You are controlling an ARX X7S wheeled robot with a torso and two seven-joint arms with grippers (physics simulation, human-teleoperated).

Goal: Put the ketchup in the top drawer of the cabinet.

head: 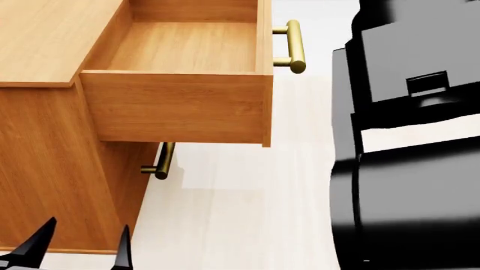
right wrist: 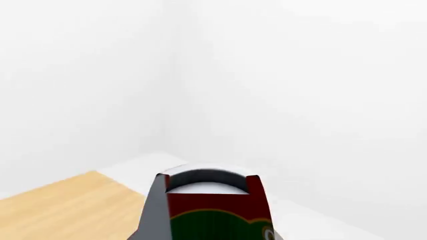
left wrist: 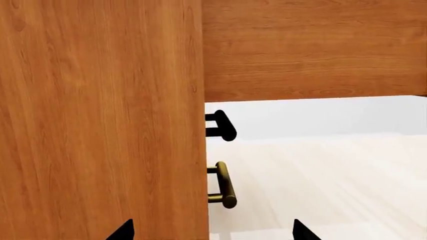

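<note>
Gripped close between our right gripper's [right wrist: 210,220] fingers, the ketchup [right wrist: 217,210] faces a white wall. Our left gripper [head: 78,244], prongs spread, hangs beside the cabinet [head: 45,169]; the top drawer [head: 184,84] appears empty.

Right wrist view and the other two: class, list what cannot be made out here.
- Red-labelled silver-topped ketchup tin: right wrist view's edge crops its lower part.
- Right gripper: head view shows only black arm; its tips are out of sight.
- Honey-brown open top drawer: head view's upper edge crops its back.
</note>
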